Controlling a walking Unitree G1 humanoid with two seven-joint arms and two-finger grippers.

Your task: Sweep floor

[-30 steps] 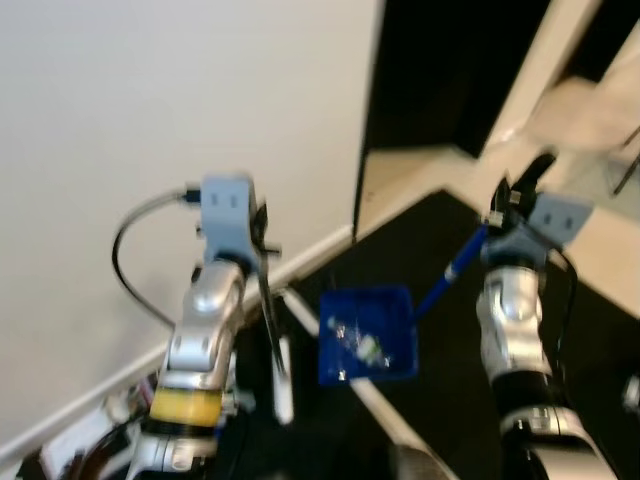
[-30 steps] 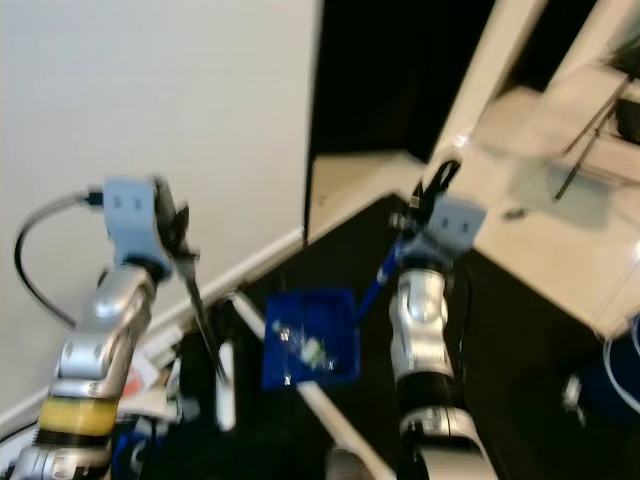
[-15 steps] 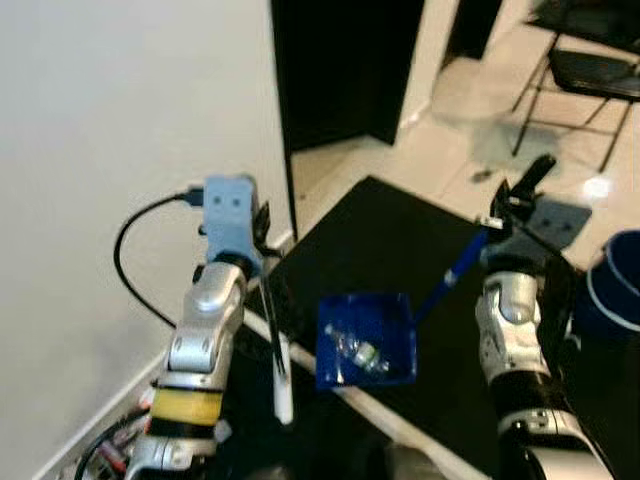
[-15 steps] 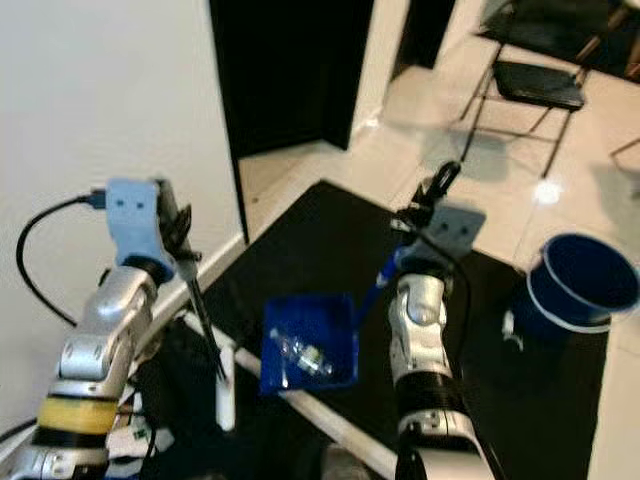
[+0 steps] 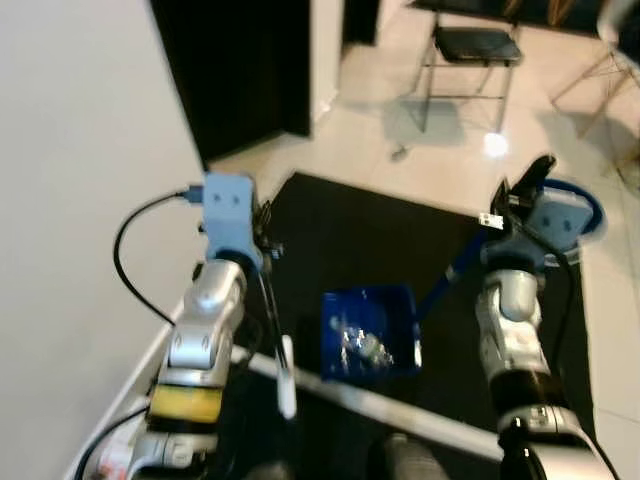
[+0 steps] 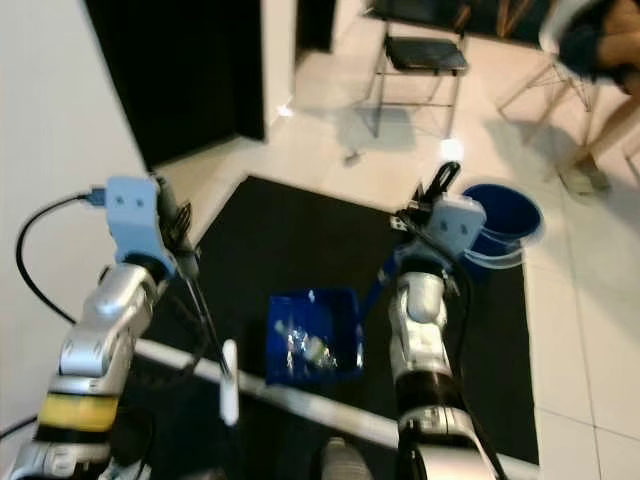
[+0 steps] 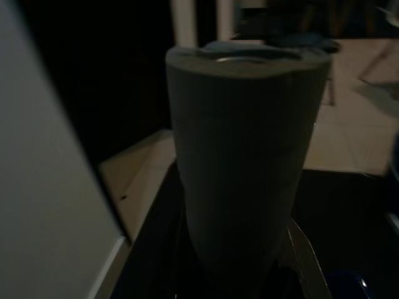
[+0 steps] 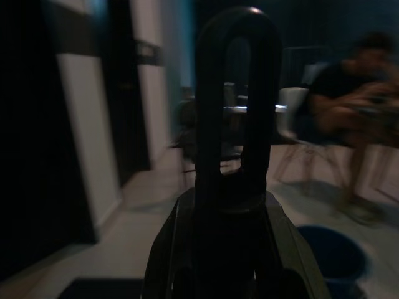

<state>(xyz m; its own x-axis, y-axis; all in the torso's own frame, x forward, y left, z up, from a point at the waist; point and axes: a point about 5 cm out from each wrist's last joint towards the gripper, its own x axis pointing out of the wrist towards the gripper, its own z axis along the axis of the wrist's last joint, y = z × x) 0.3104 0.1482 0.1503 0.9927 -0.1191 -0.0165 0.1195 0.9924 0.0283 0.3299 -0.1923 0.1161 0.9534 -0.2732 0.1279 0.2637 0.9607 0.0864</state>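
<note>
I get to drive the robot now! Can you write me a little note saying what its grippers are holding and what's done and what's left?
Left gripper: shut on the broom handle, held near the wall, white head low by the black mat.
Right gripper: shut on the dustpan handle.
The blue dustpan hangs level between the arms, with swept-up litter inside.
The blue bucket stands ahead on the mat at its far right edge, behind the right arm.
Done: litter collected in the pan.
Left: probably carry the pan to the bucket and tip it in, keeping it level on the way.
</note>
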